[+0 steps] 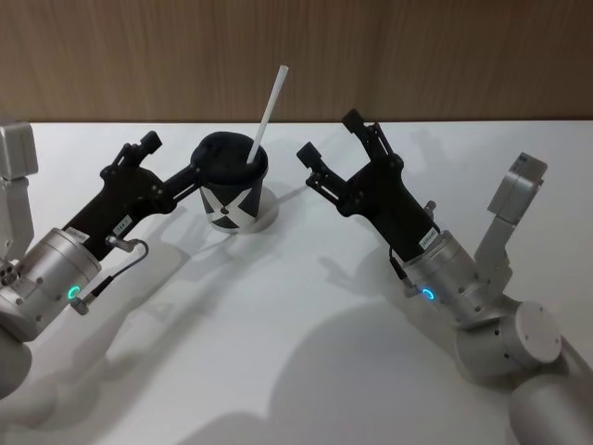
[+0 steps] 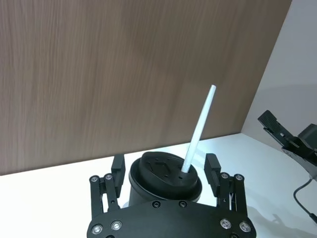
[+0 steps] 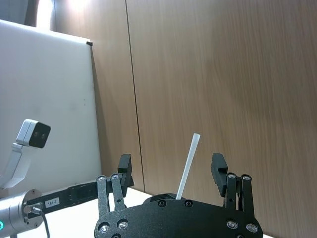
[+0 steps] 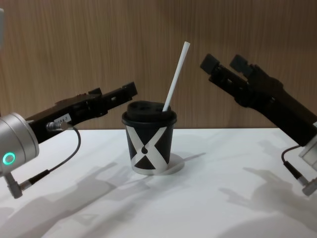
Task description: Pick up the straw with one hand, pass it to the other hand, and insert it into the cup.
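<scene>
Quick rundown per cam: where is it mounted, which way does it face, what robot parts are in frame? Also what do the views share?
Head: high, looking down at the table; both arms, left gripper at the cup, right gripper open beside it.
Chest: low, facing forward; cup side-on, both grippers entering from the edges.
Left wrist: behind its own fingers, which flank the cup.
Right wrist: behind its own open fingers, facing the wall.
All four share the straw standing tilted in the cup.
</scene>
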